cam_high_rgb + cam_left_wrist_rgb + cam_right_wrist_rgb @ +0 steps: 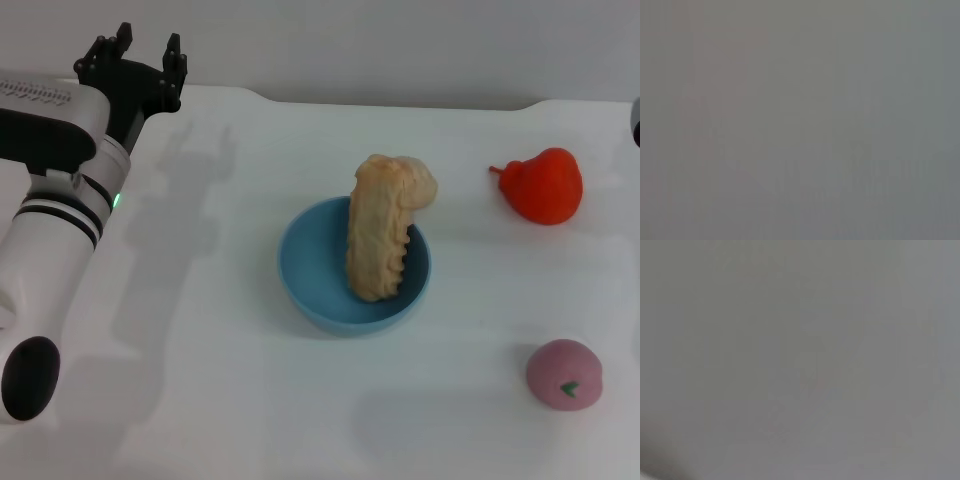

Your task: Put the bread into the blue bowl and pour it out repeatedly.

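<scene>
We are looking straight ahead across the table (200,400); the left gripper (135,55) is hanging at the far left corner, well apart from everything, with its dark fingers standing apart and holding nothing; both wrist views are showing only a flat grey, so they are telling us nothing.

In the middle the blue bowl (305,285) is sitting upright on the table, and the bread (382,235) is standing in it on one end, leaning against the far rim with its upper end sticking out above the bowl; its plain tan side is facing us. We are judging the bread to be a light toy, rather stiff and a little ridged, so it is probably not slipping easily between fingers; the free upper end is looking like the best place to take hold. The bowl is looking light and glossy, so we are expecting it to slide or tip when it is gripped at the rim.

To the right a red fruit toy (545,185) is lying far back, and a pink round toy (565,373) is lying nearer; both are well apart from the bowl. Of the right arm only a dark sliver is showing at the right edge; its gripper is not in view.

The surface is white, smooth and flat; around the bowl there is open room for pouring.
</scene>
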`<state>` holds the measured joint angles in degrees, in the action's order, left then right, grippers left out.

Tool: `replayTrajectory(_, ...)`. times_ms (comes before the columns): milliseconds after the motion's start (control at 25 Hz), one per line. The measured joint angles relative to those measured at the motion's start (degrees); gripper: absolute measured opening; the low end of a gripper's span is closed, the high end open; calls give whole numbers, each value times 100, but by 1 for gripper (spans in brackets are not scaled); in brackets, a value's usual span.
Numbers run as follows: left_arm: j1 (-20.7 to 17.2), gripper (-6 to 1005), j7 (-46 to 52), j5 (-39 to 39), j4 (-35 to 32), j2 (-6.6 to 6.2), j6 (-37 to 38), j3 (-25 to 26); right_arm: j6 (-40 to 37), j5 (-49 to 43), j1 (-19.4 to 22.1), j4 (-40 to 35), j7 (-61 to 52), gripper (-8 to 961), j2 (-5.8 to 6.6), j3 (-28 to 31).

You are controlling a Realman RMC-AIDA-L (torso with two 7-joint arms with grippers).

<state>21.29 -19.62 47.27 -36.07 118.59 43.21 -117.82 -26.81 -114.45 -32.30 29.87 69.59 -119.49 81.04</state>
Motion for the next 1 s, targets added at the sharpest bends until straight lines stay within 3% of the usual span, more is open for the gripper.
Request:
replayTrajectory(200, 202, 505, 863, -11, 391, -1, 28, -4, -448, 0, 74, -354, -2742, 491, 84, -746)
replayTrajectory(400, 440, 505, 1531, -34, 778, -2, 52, -141, -1018, -564, 138, -1010, -4672, 491, 49, -1416)
replayTrajectory(640, 408, 505, 1625, -14, 823, 4, 264, -169, -3067, -1133, 701, -1274, -7349, 491, 28, -2775)
replayTrajectory(760, 347, 505, 1628, -7, 827, 14, 346, -274, -3506, -1145, 851, -1252, -7576, 491, 2, -3036)
replayTrajectory(1000, 194, 505, 1630, -6, 795, 16, 362, -432, -3658, -1082, 1033, -1224, -7537, 491, -2, -3025)
